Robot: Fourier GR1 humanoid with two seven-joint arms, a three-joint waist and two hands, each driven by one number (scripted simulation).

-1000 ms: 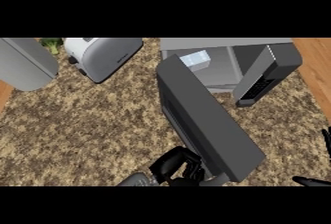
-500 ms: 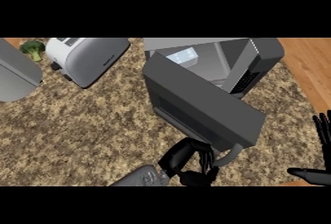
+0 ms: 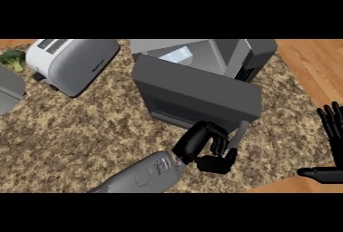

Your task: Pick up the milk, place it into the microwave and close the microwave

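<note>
The microwave point(image 3: 244, 56) stands at the top middle, and its dark door point(image 3: 194, 95) is swung partway across the opening. Through the remaining gap, the milk carton point(image 3: 179, 54) shows inside the cavity, pale blue and white. My left hand point(image 3: 204, 147) is against the door's lower front edge, just left of the grey door handle point(image 3: 238, 132). Its fingers are curled and hold nothing. My right hand point(image 3: 330, 131) rests open at the right edge of the view with its fingers up, well away from the microwave.
A silver toaster point(image 3: 74, 61) lies at the upper left, with broccoli point(image 3: 12, 58) beside it. A grey appliance point(image 3: 8, 93) shows at the left edge. Wooden floor point(image 3: 308, 63) lies beyond the speckled counter point(image 3: 80, 131) on the right.
The microwave door has swung further toward the opening, and my left hand has followed it up and to the right. My right hand shows more fully at the right edge.
</note>
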